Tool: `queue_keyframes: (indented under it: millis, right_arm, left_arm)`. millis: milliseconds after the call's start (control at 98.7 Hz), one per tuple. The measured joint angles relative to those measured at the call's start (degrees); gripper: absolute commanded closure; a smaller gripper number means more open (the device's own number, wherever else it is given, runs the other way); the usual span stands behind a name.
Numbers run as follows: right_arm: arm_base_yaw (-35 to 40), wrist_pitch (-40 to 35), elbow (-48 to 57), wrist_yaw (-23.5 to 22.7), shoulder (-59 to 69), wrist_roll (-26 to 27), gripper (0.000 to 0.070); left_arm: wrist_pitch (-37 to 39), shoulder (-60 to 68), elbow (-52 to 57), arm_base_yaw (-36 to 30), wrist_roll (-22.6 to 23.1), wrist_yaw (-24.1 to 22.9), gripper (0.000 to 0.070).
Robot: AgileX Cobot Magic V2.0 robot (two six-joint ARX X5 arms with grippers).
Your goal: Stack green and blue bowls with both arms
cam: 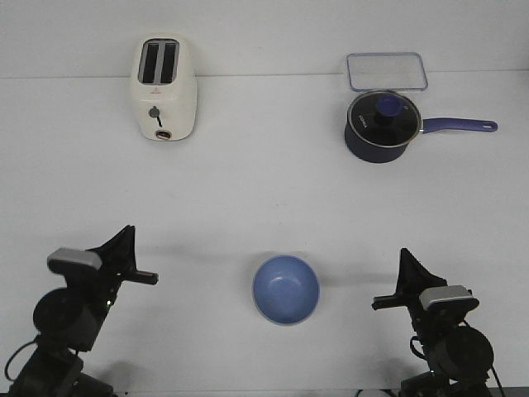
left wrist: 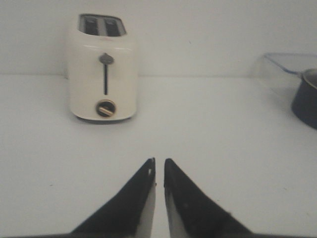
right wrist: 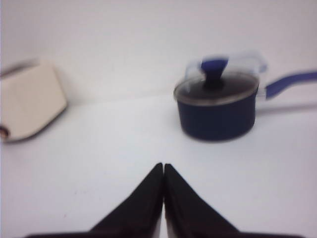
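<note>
Blue bowl [cam: 286, 289] is seen upright on the table [cam: 264, 198], near the front edge, between both arms. Left gripper [left wrist: 159, 166] is held nearly closed, empty; right gripper [right wrist: 164, 168] is pressed together, empty. Toaster [cam: 164, 88] and lidded saucepan [cam: 382, 126] are set at the back.

white table [cam: 264, 190], white wall [cam: 273, 29] (plain)

Even, bright overhead light washes the white worktop [cam: 264, 198] nearly flat; shadows are faint, soft smudges beneath the toaster [cam: 164, 88] and saucepan [cam: 378, 126]. The front view is sharp. The right wrist view is blurred throughout, smearing the saucepan's lid and handle
</note>
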Motion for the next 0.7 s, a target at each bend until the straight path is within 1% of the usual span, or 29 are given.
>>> queue_keyframes:
  millis: [111, 172, 294, 699]
  right_arm:
    - [0.0, -0.6, -0.4, 1.2, -0.9, -0.2, 0.07]
    - [0.0, -0.7, -0.4, 1.2, -0.9, -0.4, 0.07]
    - [0.0, -0.5, -0.4, 1.2, -0.9, -0.4, 0.07]
    - [0.0, -0.5, -0.4, 1.2, -0.9, -0.5, 0.07]
  left_arm:
    - [0.9, -8.8, -6.9, 2.9, 0.0, -0.6, 0.0685]
    - [-0.3, -10.9, -7.3, 3.6, 0.0, -0.6, 0.0685]
    - [-0.2, -14.0, -7.2, 3.8, 0.0, -0.6, 0.0685]
    - [-0.2, -16.5, -7.2, 3.9, 0.0, -0.6, 0.0685]
